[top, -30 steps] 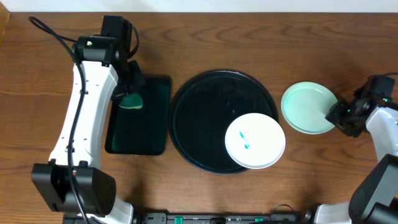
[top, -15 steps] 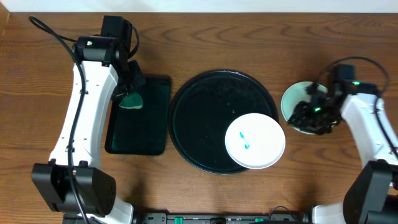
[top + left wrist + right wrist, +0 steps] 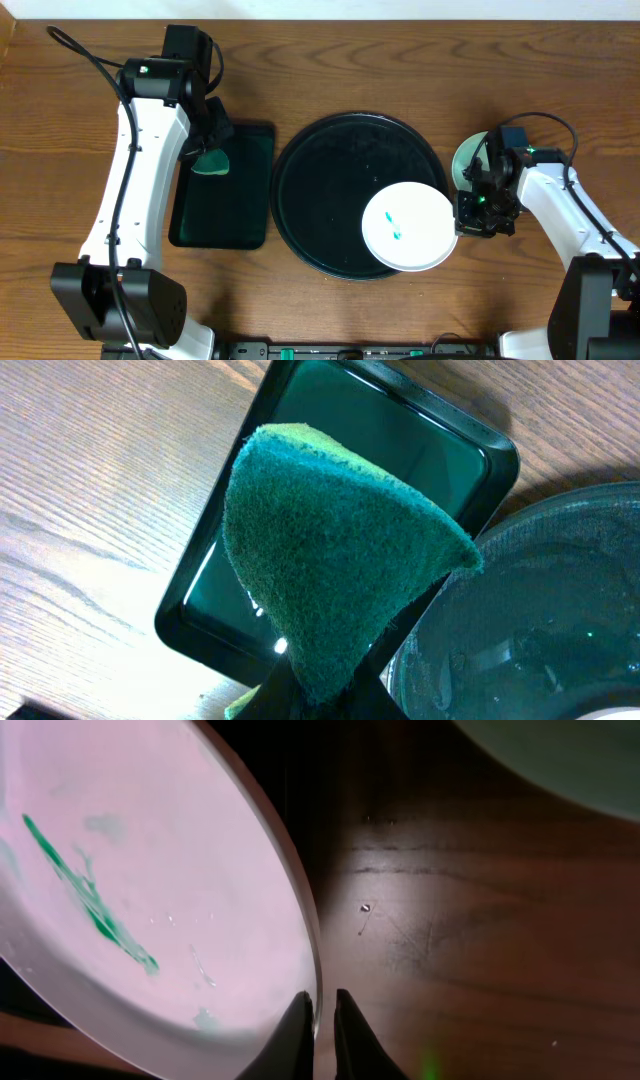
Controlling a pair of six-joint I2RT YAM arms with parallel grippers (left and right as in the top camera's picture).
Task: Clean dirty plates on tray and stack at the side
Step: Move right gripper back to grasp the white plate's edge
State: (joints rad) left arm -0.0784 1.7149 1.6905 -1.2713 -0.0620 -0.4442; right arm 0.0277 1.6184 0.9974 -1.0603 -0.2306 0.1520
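A white plate (image 3: 410, 226) with a teal-green smear lies at the front right of the round black tray (image 3: 330, 180). In the right wrist view the smeared plate (image 3: 150, 870) fills the left. My right gripper (image 3: 322, 1010) has one finger on each side of its right rim, closed narrowly on it. From overhead, my right gripper (image 3: 462, 222) sits at the plate's right edge. A pale green plate lies on the table to the right, partly hidden by the right arm. My left gripper (image 3: 325, 695) is shut on a green sponge (image 3: 330, 570).
A rectangular black tray (image 3: 225, 215) lies left of the round tray, under the left gripper (image 3: 210, 150) and sponge (image 3: 211, 162). It also shows in the left wrist view (image 3: 400, 430), beside the round tray's rim (image 3: 540, 610). The pale green plate's edge (image 3: 570, 760) shows top right.
My right arm has swung left from beyond the pale green plate, over it, and down to the right rim of the smeared plate. The left arm and sponge have not moved.
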